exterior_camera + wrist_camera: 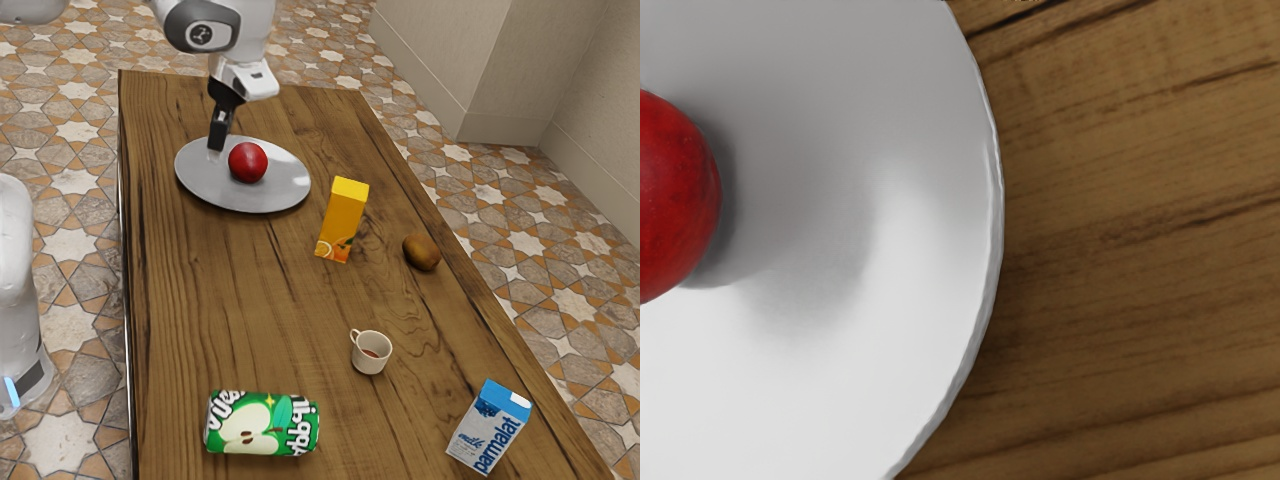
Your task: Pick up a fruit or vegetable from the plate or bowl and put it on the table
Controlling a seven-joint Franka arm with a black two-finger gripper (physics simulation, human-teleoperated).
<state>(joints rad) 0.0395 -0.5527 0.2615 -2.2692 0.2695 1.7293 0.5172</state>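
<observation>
the job looks to be in its opening part: the gripper [217,146] is out over the plate [203,190], beside the red fruit [248,162] on the exterior view's left of it, and nothing has been picked up yet. the fruit sits on the plate, with a gap between it and the gripper; whether the gripper is open or closed i cannot tell. so reaching the plate is about all that is done, and lining up over the fruit, taking hold, lifting it clear of the rim and setting it down on the table [230,320] are all left. the brown fruit [421,252] already lies on the table, well apart from the plate, so i wouldn't count it towards the task
</observation>
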